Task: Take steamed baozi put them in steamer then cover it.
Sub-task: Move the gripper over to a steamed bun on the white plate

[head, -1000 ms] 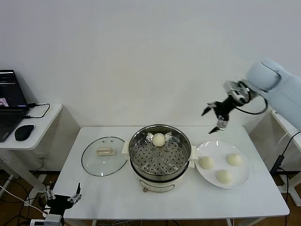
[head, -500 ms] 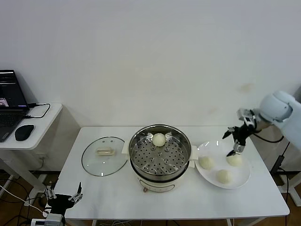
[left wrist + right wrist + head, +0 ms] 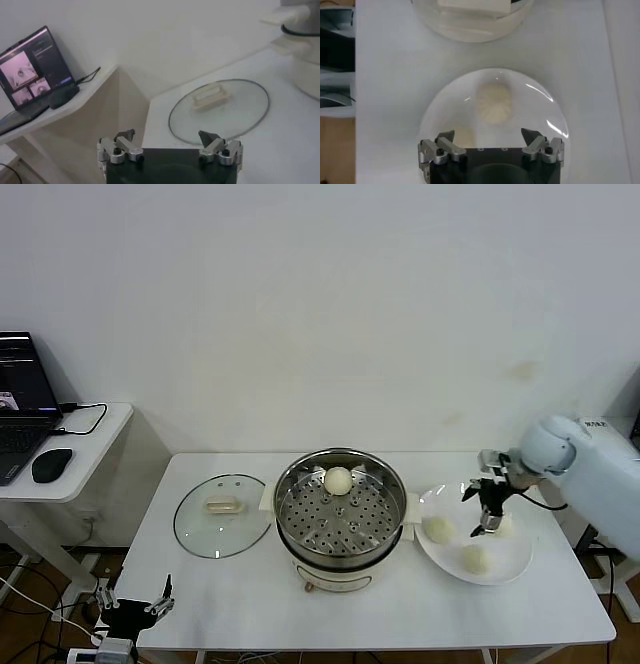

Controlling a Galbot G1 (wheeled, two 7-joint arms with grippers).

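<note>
right gripper [image 3: 484, 509] is hung jaws-spread over the flat white plate [image 3: 510, 569] by three cream-white round buns [image 3: 438, 529] | one is sat in the shiny steel steamer [image 3: 340, 514] | clear glass lid [image 3: 222, 514] is left beside it | left gripper [image 3: 135, 602] is parked low, jaws spread too

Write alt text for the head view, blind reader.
The right gripper, open, hangs over a white plate holding three baozi. Left of it stands the open steamer with one bun inside, its glass cover lying flat on the table.

Head view high, looking down at table [image 3: 250, 584]; wrist views close, sharing it.
</note>
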